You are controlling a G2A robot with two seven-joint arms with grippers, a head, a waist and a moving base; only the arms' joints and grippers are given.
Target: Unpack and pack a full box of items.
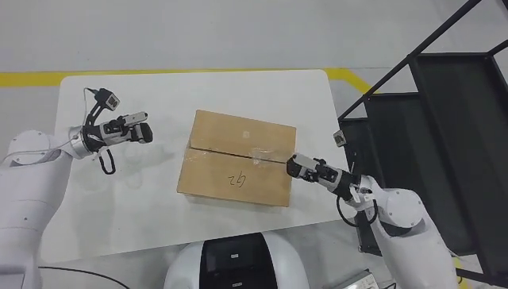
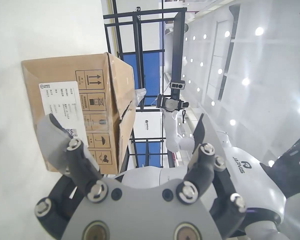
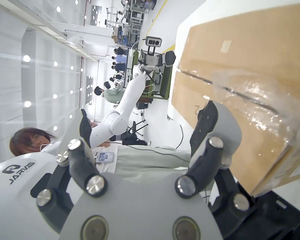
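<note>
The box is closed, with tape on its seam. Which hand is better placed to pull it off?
Probably right. The right hand is open at the box's end, beside the tape; the left hand stands apart from it.

Brown cardboard box (image 1: 238,159): flaps shut, contents hidden. In the right wrist view it runs out of frame. White paper label (image 2: 62,108) on its left side: print too small to read, one corner behind a left gripper (image 2: 126,126) finger. Crumpled clear tape (image 3: 252,96) on the seam is blurred. Black metal rack (image 1: 444,130) is cut off at right.
</note>
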